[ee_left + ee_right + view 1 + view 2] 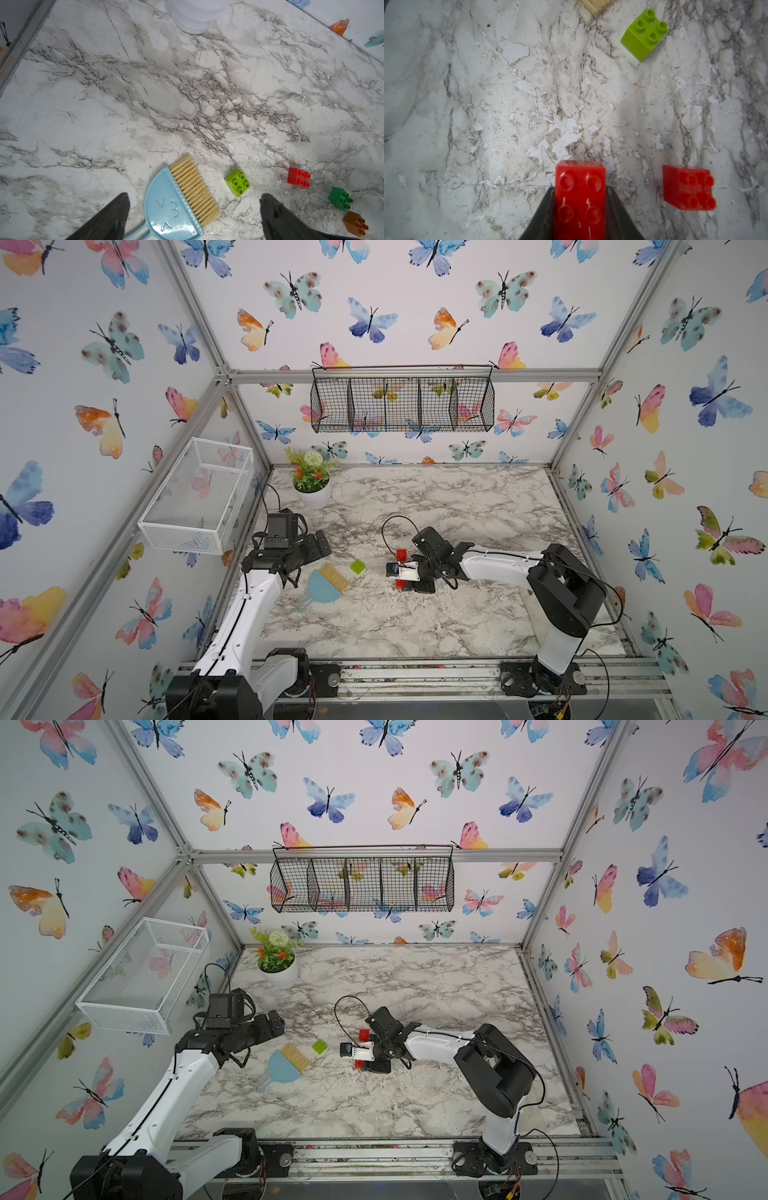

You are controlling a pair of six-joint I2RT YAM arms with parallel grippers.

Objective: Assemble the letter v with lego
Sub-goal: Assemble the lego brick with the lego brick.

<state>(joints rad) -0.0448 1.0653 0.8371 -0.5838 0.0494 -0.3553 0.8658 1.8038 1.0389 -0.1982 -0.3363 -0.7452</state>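
At mid-table, my right claw [580, 191] held the long red brick [580, 205]

Over the left of the marble table [415, 626] my left claw [193, 196] hung with jaws spread wide and empty, close to the hand brush [326, 587]. My right claw's jaws pressed both sides of the long red brick. Just far of it sat the red square brick [688, 188]. The lime brick [357, 567] lay to its left, beside the brush's bristles. The green brick [340, 198] and the orange brick [355, 223] sat apart, near the red square.
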